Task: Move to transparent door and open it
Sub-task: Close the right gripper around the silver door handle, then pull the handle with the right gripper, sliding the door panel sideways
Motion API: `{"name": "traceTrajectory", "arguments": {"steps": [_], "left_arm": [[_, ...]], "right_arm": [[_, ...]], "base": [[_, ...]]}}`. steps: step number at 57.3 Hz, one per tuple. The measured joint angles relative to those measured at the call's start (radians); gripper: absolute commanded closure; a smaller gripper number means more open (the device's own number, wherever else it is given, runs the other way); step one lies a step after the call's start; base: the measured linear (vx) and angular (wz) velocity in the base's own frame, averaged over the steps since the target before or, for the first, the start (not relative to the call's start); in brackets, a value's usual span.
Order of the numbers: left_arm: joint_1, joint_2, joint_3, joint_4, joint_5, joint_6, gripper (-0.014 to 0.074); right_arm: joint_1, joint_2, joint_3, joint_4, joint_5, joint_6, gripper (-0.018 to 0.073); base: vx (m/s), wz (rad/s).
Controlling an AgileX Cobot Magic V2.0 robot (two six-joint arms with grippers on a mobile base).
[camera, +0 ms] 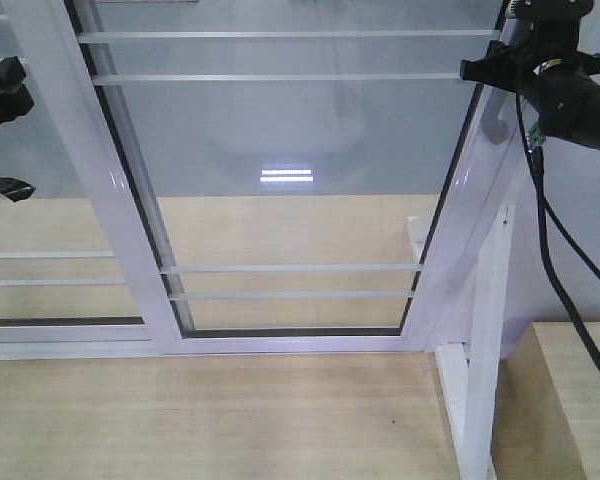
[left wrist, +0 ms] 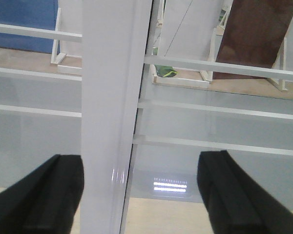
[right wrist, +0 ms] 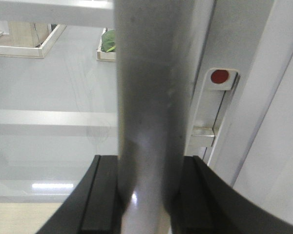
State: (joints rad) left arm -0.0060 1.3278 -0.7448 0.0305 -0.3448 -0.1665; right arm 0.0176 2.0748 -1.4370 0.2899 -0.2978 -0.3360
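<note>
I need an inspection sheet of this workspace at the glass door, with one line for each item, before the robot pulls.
Surface: pale wooden boards in front of the door track.
Job's things: transparent door upright in its white frame; silver-grey pull handle on its right stile.
Clutter: nothing seen.
Grippers: right gripper shut on the pull handle; left gripper open, one finger on either side of a white stile.
Cables: black cable hangs from the right arm beside the door frame.
Surroundings: slanted white post and wooden box at the right; latch with red dot beside the handle.
</note>
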Motion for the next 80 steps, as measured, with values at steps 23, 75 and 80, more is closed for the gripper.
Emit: {"name": "traceTrajectory", "arguments": {"steps": [23,75,80], "left_arm": [[0.000,0.000,0.000,0.000,0.000,0.000,0.0014],[0.000,0.000,0.000,0.000,0.001,0.000,0.0014],[0.000,0.000,0.000,0.000,0.002,0.000,0.0014]], "right_arm": [[0.054,-0.002,0.001,-0.043,-0.006,0.046,0.0564],[0.380,0.024,-0.025,-0.086,-0.059,0.050,0.0561],[0.402,0.025,-0.027,-0.081,-0.061,0.050,0.0561]], "base": [[0.00,0.00],[0.01,0.01],[0.02,0.04]]}}
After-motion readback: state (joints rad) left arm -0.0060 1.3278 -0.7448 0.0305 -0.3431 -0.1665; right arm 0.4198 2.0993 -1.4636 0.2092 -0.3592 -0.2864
